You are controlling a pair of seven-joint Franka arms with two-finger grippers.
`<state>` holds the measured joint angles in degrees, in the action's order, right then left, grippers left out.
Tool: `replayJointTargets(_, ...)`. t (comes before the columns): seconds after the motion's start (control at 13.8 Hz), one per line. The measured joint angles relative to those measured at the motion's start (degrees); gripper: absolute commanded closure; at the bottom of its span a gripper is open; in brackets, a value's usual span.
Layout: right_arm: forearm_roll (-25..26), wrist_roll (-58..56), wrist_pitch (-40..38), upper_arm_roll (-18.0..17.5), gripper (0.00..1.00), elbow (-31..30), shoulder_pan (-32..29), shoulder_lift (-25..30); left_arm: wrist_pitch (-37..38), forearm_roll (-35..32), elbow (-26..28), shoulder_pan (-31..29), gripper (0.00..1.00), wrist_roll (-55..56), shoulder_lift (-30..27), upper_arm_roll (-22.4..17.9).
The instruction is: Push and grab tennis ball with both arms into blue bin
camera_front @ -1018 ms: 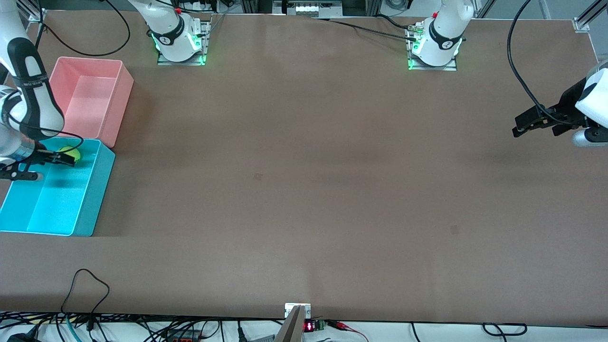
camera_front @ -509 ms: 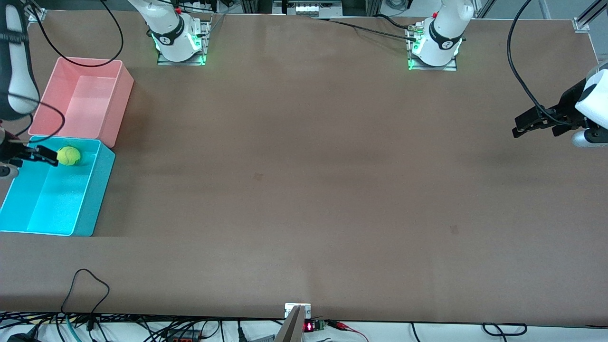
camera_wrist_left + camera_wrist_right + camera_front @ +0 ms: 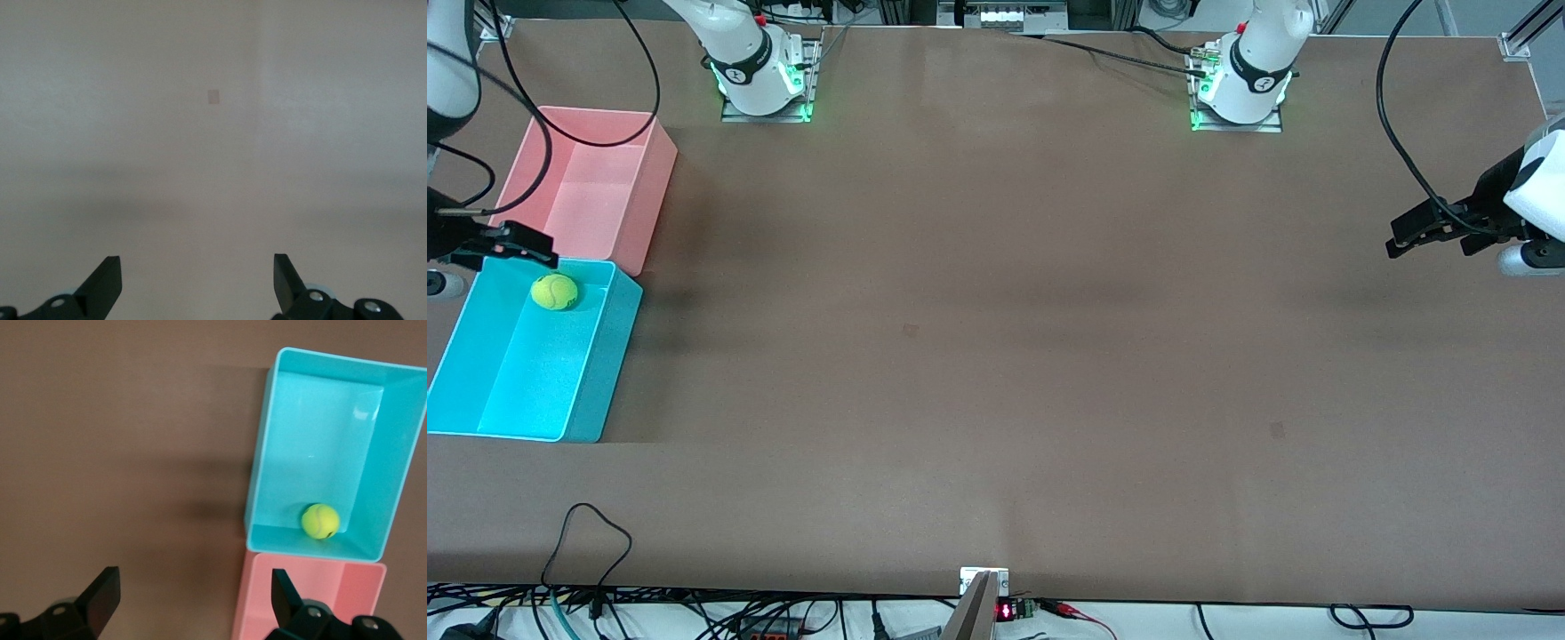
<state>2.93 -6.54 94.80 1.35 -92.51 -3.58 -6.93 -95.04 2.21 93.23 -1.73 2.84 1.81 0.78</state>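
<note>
The ball lies loose in the blue bin, at the end of the bin that adjoins the pink bin, nothing touching it. Both bins sit touching at the right arm's end of the bench, the blue one nearer the front camera, the pink one closer to the base edge. The right gripper hangs in the air over the seam where the two bins meet, its jaws spread wide and holding nothing; in the right wrist view the ball and blue bin show well below the gripper. The left arm waits at its own end of the bench, its gripper over bare bench, jaws wide and empty.
</note>
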Motion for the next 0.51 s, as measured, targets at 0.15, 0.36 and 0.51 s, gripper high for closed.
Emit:
replayJointTargets(0.15,-1.93,3.90,-2.70,-0.03,0.00,2.01,1.78,-0.02,0.00,0.00,-0.01,0.00,0.00,0.00,0.01,0.00)
replayJointTargets(0.36,-2.62,4.93,-4.72,-0.12,0.00,3.74,2.38,-0.12,0.00,0.00,-0.02,0.00,0.00,0.00,0.01,0.00)
replayJointTargets(0.51,-2.64,5.00,-5.14,-0.08,0.00,4.51,2.33,-0.27,0.00,0.00,-0.03,0.00,0.00,0.00,0.01,0.00)
